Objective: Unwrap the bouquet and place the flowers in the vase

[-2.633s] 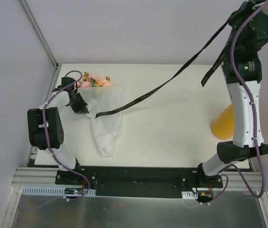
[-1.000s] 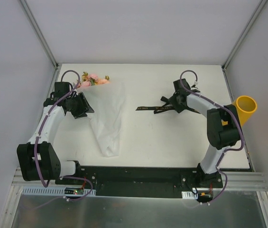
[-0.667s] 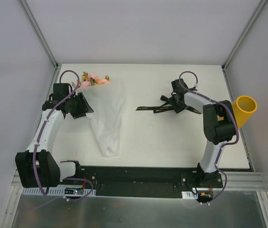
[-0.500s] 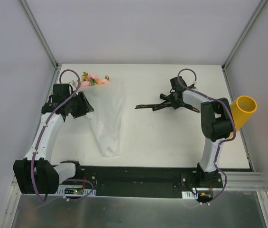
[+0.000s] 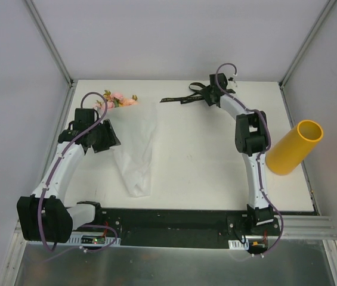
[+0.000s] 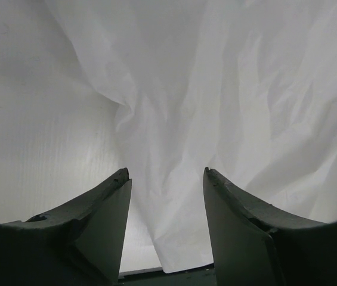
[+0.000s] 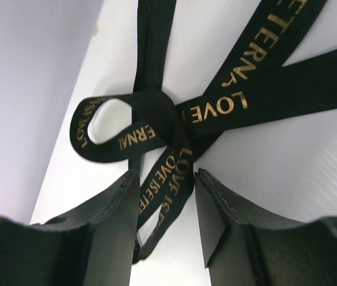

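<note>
The bouquet lies undone at the table's left. Its pink and yellow flowers (image 5: 118, 99) rest at the far left, at the top of the loose white wrapping paper (image 5: 136, 149). My left gripper (image 5: 111, 140) stands open at the paper's left edge. In the left wrist view, crumpled paper (image 6: 216, 89) fills the space ahead of the open left gripper (image 6: 165, 176). The black ribbon (image 5: 179, 99) lies at the far edge. My right gripper (image 5: 205, 95) is over it, open; a ribbon (image 7: 174, 128) strand runs loose between the right gripper (image 7: 167, 179) jaws. The yellow vase (image 5: 293, 148) stands at the right.
The white table (image 5: 204, 161) ends at grey walls on the left, back and right. The right arm stretches from its base up past the vase to the far edge. A black rail runs along the near edge.
The right arm has swung from mid-table to the far edge, and the ribbon went with it. The left gripper has risen a little at the paper's left edge.
</note>
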You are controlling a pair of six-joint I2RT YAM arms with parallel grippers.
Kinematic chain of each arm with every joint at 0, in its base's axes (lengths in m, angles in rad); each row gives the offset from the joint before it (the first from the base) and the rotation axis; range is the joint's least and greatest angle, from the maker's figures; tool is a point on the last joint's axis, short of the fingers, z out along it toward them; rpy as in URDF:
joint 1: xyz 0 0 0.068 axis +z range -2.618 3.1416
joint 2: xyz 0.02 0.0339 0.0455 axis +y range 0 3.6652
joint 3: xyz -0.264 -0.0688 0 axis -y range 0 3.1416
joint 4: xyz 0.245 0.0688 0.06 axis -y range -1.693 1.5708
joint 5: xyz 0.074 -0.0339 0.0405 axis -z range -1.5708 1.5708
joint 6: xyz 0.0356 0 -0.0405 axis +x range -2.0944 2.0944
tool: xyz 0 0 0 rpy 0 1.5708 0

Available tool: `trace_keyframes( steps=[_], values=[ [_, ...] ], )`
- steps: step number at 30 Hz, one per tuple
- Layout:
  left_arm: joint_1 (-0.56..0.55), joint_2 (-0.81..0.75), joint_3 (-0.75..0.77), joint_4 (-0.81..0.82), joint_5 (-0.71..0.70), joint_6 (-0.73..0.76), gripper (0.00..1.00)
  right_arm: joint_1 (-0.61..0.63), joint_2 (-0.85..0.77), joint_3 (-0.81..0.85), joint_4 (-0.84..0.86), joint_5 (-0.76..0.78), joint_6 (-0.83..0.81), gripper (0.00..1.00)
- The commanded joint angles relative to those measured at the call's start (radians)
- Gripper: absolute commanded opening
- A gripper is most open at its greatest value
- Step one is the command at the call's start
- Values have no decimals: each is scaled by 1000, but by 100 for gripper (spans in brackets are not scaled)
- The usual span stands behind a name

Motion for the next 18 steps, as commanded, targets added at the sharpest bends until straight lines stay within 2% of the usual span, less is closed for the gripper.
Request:
trace_keyframes(
  steps=[1,5,6,9,10,12,16,18],
  values=[
    [-1,-32,-1,-16,-81,-5,55,-11,-44,89,-5,-79,-68,50],
    [2,-63,12,-37,-138,-32,58,3,-196,-42,15,-151,-134,78],
    [0,-75,12,-40,-142,-35,59,9,-243,-91,32,-165,-137,80],
    [2,-106,29,-54,-123,-16,65,25,-358,-222,89,-208,-163,79],
    [3,-112,41,-62,-95,17,70,34,-389,-248,94,-263,-174,78],
    [2,-101,78,-92,-31,62,70,55,-461,-328,100,-315,-194,75],
    [-29,-75,135,-131,26,70,68,127,-560,-509,289,-472,-240,68],
    [-47,-71,147,-132,46,53,68,169,-566,-543,313,-497,-235,65]
  ],
)
